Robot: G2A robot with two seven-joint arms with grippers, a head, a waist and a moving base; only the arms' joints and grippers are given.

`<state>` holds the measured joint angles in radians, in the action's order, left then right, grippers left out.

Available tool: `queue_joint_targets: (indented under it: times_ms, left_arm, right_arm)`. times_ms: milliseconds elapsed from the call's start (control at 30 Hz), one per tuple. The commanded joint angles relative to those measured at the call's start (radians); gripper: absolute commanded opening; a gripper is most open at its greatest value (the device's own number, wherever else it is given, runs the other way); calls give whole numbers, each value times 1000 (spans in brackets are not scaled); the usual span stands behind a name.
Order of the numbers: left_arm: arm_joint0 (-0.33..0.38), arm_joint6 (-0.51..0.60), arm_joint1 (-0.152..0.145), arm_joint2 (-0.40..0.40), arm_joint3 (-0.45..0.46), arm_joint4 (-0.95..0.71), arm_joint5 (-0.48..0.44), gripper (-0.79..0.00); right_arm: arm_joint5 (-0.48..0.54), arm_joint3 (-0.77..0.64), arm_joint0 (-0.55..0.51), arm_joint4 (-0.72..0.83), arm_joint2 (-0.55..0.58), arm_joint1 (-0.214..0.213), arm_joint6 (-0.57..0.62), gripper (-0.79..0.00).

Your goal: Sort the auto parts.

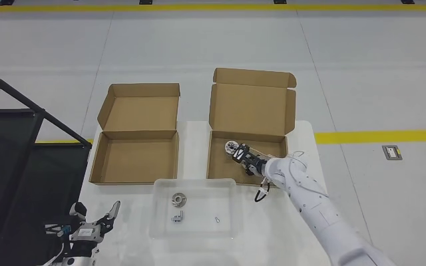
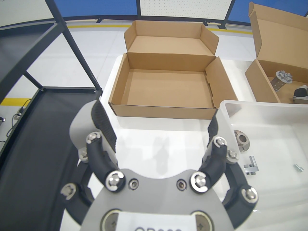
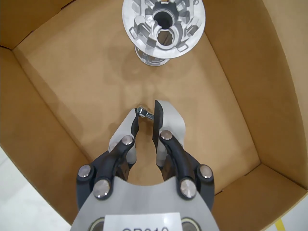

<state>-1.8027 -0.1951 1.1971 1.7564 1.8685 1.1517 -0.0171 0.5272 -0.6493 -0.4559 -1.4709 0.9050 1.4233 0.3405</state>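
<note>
My right gripper (image 3: 146,114) hangs inside the right cardboard box (image 3: 269,78), shut on a small bolt (image 3: 144,115) held crosswise between its pads. A silver cast hub (image 3: 163,22) stands on the box floor just beyond it; in the top view the hub (image 1: 230,147) lies by the gripper (image 1: 243,157). The clear plastic bin (image 1: 194,207) holds a round flange (image 1: 178,197), a small bracket (image 1: 177,217) and a tiny screw (image 1: 217,220). My left gripper (image 2: 156,118) is open with nothing in it, low at the table's near left corner (image 1: 100,223).
The left cardboard box (image 1: 136,159) sits open with nothing inside, its lid folded back. A black metal rack (image 1: 26,166) stands to the left of the table. The white table (image 1: 193,143) shows a bare strip between the two boxes.
</note>
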Motion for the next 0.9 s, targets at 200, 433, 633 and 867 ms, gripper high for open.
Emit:
queue_joint_targets:
  times_ms: [200, 433, 633, 867]
  left_arm:
    - [0, 0, 0, 0, 0, 0, 0, 0]
    - [0, 0, 0, 0, 0, 0, 0, 0]
    - [0, 0, 0, 0, 0, 0, 0, 0]
    - [0, 0, 0, 0, 0, 0, 0, 0]
  right_arm:
    - [-6, 49, 20, -1, -10, 10, -43, -622]
    - [-4, 31, 15, -9, 1, 2, -61, -573]
    - [6, -15, -5, -19, 23, -14, -53, -517]
    - [67, -126, -47, -35, 66, -45, -66, -449]
